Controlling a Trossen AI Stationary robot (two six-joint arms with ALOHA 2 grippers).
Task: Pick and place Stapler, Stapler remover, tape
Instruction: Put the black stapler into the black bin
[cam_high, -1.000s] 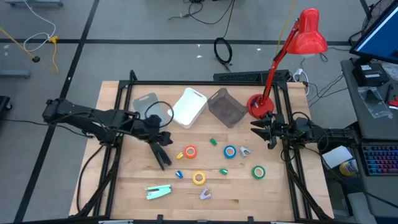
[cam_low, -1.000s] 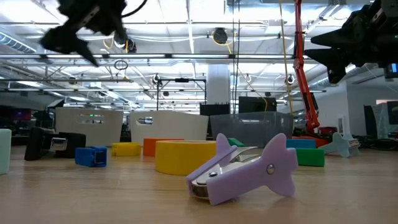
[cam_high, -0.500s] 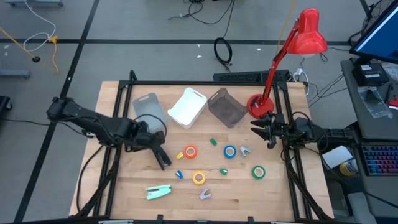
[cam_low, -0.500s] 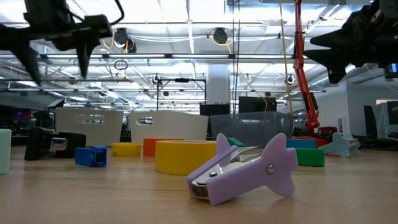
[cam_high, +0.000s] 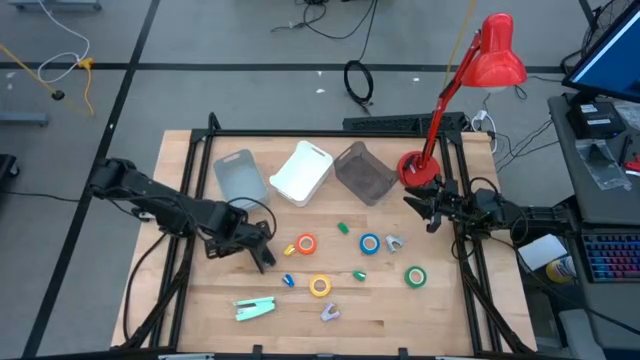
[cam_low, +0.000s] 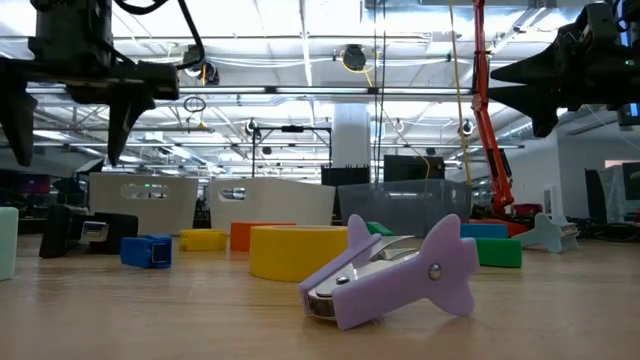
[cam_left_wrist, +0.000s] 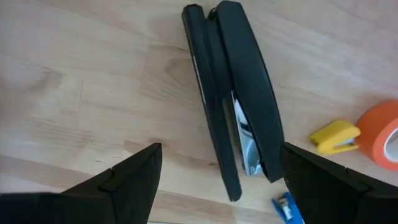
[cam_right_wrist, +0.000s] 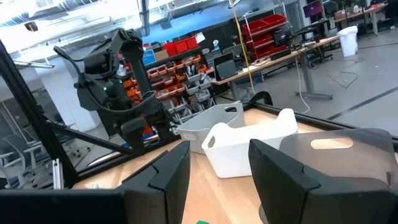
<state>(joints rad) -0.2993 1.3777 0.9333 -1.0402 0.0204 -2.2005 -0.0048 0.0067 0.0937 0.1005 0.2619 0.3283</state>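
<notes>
Wood planks make up the table (cam_high: 200, 300), smooth and pale, framed by dark rails. Three bins sit along the far side: a grey one (cam_high: 238, 177), a white one (cam_high: 304, 171) and a dark see-through one (cam_high: 364, 172), with a red lamp (cam_high: 470, 90) at the far right corner. The near left corner holds only a mint-green stapler (cam_high: 254, 308), so bare board surrounds it.

The left gripper (cam_high: 252, 244) hangs over a black stapler (cam_left_wrist: 233, 99), fingers spread wide and holding nothing. That stapler is long, narrow and glossy; in the high view it lies flat, its long axis slanting from far-left to near-right, just left of the orange tape roll (cam_high: 306, 244).

Blue (cam_high: 370, 243), yellow (cam_high: 319, 286) and green (cam_high: 415, 276) tape rolls lie apart across the middle. A lilac staple remover (cam_low: 395, 272) sits near the front edge.

The right gripper (cam_high: 422, 208) waits raised at the right rail, fingers partly apart, empty.
</notes>
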